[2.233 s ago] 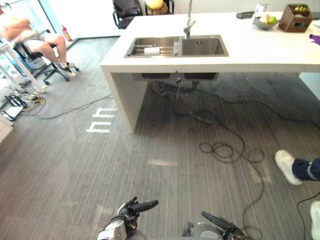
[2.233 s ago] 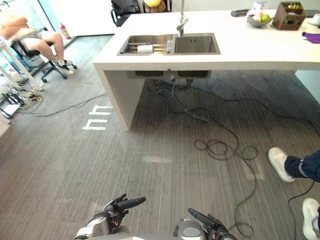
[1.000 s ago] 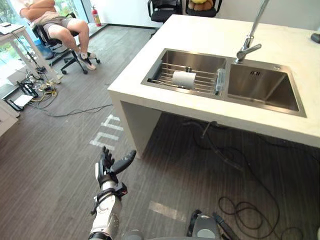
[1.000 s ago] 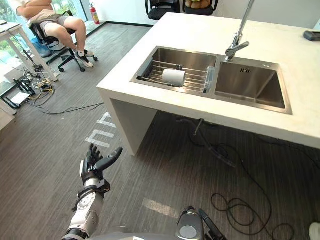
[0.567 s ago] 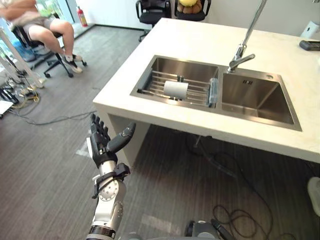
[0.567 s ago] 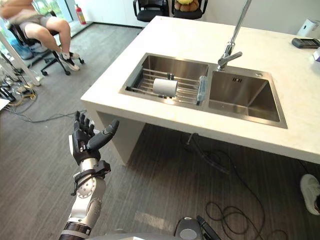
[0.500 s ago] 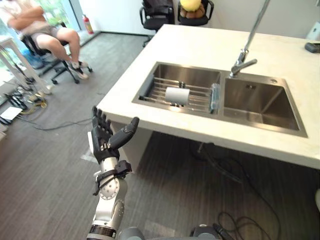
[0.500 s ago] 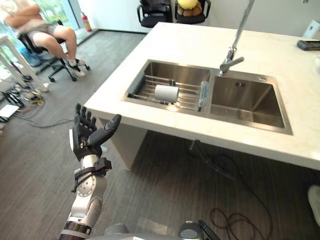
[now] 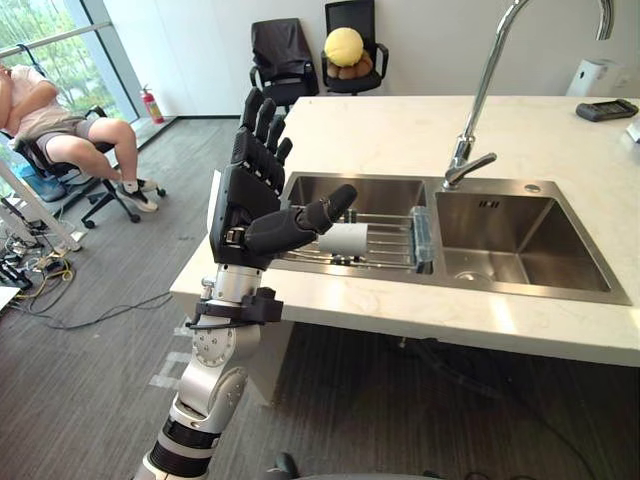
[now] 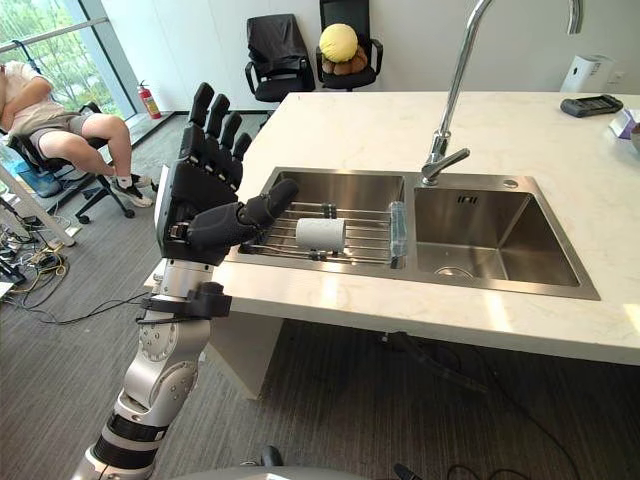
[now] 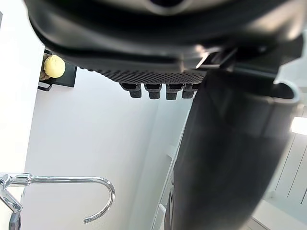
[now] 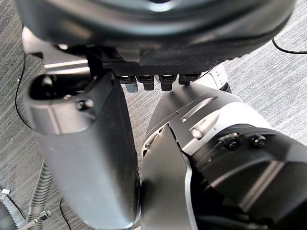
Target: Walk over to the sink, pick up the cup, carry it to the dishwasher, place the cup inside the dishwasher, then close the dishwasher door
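Observation:
A white cup (image 9: 345, 240) lies on its side on a wire rack in the left basin of the steel sink (image 9: 520, 290). My left hand (image 9: 243, 197) is raised in front of the counter's left corner, short of the sink and left of the cup. It is open, fingers straight up and thumb pointing toward the cup, and holds nothing. In the left wrist view the hand (image 11: 163, 33) has the tap's arc beyond it. My right hand (image 12: 81, 158) hangs low over the grey floor, open and without a load.
A tall curved tap (image 9: 482, 95) stands behind the sink on the white counter (image 9: 400, 130). A dark device (image 9: 606, 110) and a white item (image 9: 586, 75) lie at the counter's far right. A person (image 9: 50, 125) sits at the left. Office chairs (image 9: 345, 50) stand behind the counter.
The camera has come closer to the sink and now looks across the counter. My left hand has risen from low by the floor to counter height beside the left basin.

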{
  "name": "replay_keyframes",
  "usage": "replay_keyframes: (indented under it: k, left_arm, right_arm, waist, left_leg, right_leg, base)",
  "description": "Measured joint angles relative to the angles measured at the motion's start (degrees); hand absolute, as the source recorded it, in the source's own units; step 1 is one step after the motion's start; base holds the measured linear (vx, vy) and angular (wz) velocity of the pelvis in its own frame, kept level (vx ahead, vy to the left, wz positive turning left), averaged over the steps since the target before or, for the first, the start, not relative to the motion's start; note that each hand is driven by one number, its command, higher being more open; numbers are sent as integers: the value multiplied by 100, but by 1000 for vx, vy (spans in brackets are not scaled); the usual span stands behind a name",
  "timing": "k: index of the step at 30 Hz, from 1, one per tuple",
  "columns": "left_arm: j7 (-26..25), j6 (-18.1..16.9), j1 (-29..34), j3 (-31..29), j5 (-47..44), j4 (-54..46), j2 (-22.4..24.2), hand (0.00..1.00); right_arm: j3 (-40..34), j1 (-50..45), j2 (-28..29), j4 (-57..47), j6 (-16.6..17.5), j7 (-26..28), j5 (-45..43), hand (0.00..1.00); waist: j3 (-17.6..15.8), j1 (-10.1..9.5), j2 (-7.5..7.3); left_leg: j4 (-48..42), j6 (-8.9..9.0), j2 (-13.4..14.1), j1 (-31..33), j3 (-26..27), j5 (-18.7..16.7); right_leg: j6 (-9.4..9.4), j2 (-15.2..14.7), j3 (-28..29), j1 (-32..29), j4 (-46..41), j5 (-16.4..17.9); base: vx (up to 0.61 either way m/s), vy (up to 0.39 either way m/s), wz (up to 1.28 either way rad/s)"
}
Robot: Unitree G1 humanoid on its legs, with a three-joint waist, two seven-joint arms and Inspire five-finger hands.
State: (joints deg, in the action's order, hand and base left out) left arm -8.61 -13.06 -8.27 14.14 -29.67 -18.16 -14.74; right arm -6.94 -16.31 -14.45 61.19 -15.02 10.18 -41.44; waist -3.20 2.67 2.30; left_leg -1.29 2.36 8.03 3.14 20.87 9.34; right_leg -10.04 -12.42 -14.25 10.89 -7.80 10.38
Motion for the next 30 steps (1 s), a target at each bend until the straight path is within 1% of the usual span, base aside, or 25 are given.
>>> replay_keyframes:
  k: [1,2,3,4,5,6,7,8,9,10,11,12,13,14,15,17,18,19,20,21,22,23,25,27,30]
  left_arm:
    - [-19,131,-128,0,-64,240,2,100]
    - [-36,222,-200,0,-89,378,3,100]
    - [-102,459,-311,-1,-126,664,10,100]
    - [-124,551,-323,-5,-152,756,12,100]
    - [-152,747,-325,-9,-234,910,21,100]
    - [-149,982,-326,10,-302,1104,48,100]
    - [-148,1074,-351,9,-314,1206,82,100]
    - [-147,1205,-474,-27,-373,1523,114,100]
    - [-156,1293,-516,-36,-416,1681,117,100]
    - [-241,1436,-452,-73,-495,1862,102,100]
    - [-269,1453,-425,-89,-531,1872,103,100]
    - [-270,1448,-420,-194,-533,1872,120,100]
    - [-285,1380,-464,-293,-531,1874,109,100]
    - [-298,1339,-509,-301,-526,1889,68,100]
    - [-313,1278,-685,-253,-515,2023,-93,100]
    - [-358,1233,-893,-270,-448,2306,-299,100]
    - [-365,1228,-895,-281,-440,2323,-344,100]
    - [-367,1216,-900,-288,-416,2322,-388,100]
    - [-363,1130,-934,-327,-397,2312,-494,100]
    - [-390,1091,-920,-399,-389,2375,-279,100]
    - [-382,1079,-921,-401,-387,2353,-190,100]
    - [-327,1079,-942,-401,-386,2305,-187,100]
    - [-251,1080,-1009,-399,-386,2269,-202,100]
    - [-134,1083,-1029,-385,-393,2239,-209,100]
    - [208,1088,-1030,-346,-394,2189,-214,100]
  right_arm:
    - [-19,-3,19,51,84,7,1,100]
    - [-39,-4,34,59,129,7,2,100]
    - [-143,-14,101,92,291,21,-11,100]
    - [-194,-23,138,112,366,21,-19,100]
    - [-331,-43,217,119,515,6,-49,100]
    - [-525,-115,312,119,649,-45,-149,100]
    - [-659,-165,334,111,720,-79,-161,100]
    - [-939,-129,465,116,861,-231,-156,100]
    - [-1038,-121,550,113,908,-300,-138,100]
    - [-1228,-138,696,115,936,-391,-116,100]
    - [-1324,-134,733,118,953,-395,-118,100]
    - [-1488,-76,788,158,954,-398,-129,100]
    - [-1585,-13,832,190,932,-392,-134,100]
    - [-1681,3,877,197,934,-387,-111,100]
    - [-1871,-15,993,215,944,-385,-47,100]
    - [-2023,-139,1093,309,946,-377,117,100]
    - [-2023,-193,1110,311,946,-361,117,100]
    - [-2026,-244,1135,311,947,-339,118,100]
    - [-2057,-294,1192,366,948,-265,140,100]
    - [-2274,-255,1075,411,965,-212,277,100]
    - [-2425,-213,988,414,985,-177,352,100]
    - [-2448,-144,880,401,1015,-142,358,100]
    - [-2576,-21,830,404,1017,-132,357,100]
    - [-2664,67,789,387,1034,-117,353,100]
    - [-2804,119,731,360,1107,-69,355,100]
  waist:
    - [24,9,-6]
    - [33,14,-9]
    - [54,43,-38]
    - [70,57,-67]
    - [95,81,-137]
    - [169,102,-254]
    - [179,145,-275]
    - [112,173,-299]
    - [84,170,-342]
    - [52,160,-398]
    - [45,168,-390]
    - [30,153,-304]
    - [-7,154,-273]
    - [-26,154,-256]
    - [-66,153,-265]
    - [-139,222,-383]
    - [-141,219,-406]
    - [-123,214,-466]
    - [-113,162,-655]
    - [-155,147,-360]
    - [-162,109,-190]
    - [-135,141,-8]
    - [-136,180,50]
    - [-168,313,26]
    - [-184,310,5]
  left_leg:
    - [103,-11,-25,-49,18,24]
    - [150,-10,-41,-71,26,38]
    - [233,-6,-113,-103,47,46]
    - [262,-10,-162,-105,66,49]
    - [273,-33,-283,-107,146,47]
    - [213,-86,-534,-129,299,-52]
    - [225,-136,-659,-172,315,-152]
    - [327,-255,-784,-346,264,-241]
    - [327,-299,-812,-441,236,-278]
    - [312,-322,-789,-707,163,-491]
    - [299,-376,-757,-776,135,-574]
    - [226,-360,-661,-808,60,-741]
    - [195,-325,-546,-821,-25,-819]
    - [182,-310,-484,-822,-72,-846]
    - [136,-237,-413,-847,-197,-911]
    - [15,-94,-429,-1071,-388,-968]
    - [2,-44,-439,-1124,-426,-1009]
    - [1,7,-474,-1162,-463,-1044]
    - [3,106,-597,-1211,-530,-1116]
    - [-9,224,-389,-1247,-576,-1176]
    - [22,287,-254,-1243,-555,-1164]
    - [109,375,-99,-1254,-525,-1145]
    - [190,455,68,-1343,-419,-1112]
    - [243,485,175,-1537,-350,-1118]
    - [276,508,135,-1493,-321,-1135]
  right_leg:
    - [60,-12,0,0,2,37]
    - [66,-21,-2,0,0,49]
    - [76,-96,-26,-50,-87,130]
    - [94,-169,-29,-111,-182,194]
    - [164,-341,-36,-202,-350,318]
    - [253,-550,-119,-146,-369,348]
    - [301,-617,-177,-142,-620,347]
    - [359,-944,-376,-628,-1900,325]
    - [543,-1092,-376,-864,-2518,208]
    - [977,-1319,-362,-1186,-3500,-423]
    - [987,-1356,-355,-1271,-3739,-653]
    - [883,-1367,-369,-1399,-3892,-207]
    - [745,-1215,-443,-1524,-3537,160]
    - [644,-1102,-427,-1569,-3205,217]
    - [441,-889,-236,-1623,-2496,201]
    - [60,-776,1,-1533,-1679,-25]
    - [49,-749,-3,-1495,-1470,-187]
    - [71,-698,-15,-1475,-1260,-435]
    - [84,-672,19,-1455,-904,-830]
    - [136,-483,-110,-1285,-763,-827]
    - [183,-302,-158,-1230,-554,-863]
    - [248,-114,-205,-1169,-365,-915]
    - [330,94,-229,-1044,-156,-972]
    - [390,256,-320,-716,169,-1017]
    - [365,261,-335,-706,324,-1061]
  base:
    - [-7,-9,-5]
    - [0,0,0]
    - [0,0,0]
    - [45,26,5]
    - [109,64,10]
    - [165,75,18]
    - [254,99,33]
    - [212,94,30]
    - [263,132,27]
    - [192,91,12]
    - [255,68,14]
    - [217,26,17]
    - [208,19,22]
    - [196,0,38]
    - [204,-41,54]
    - [245,-111,67]
    - [191,-138,43]
    - [244,-273,25]
    - [276,-330,26]
    - [271,-319,13]
    - [223,-182,-2]
    - [231,-148,-16]
    - [213,-151,-17]
    - [149,-101,-7]
    - [76,-9,2]
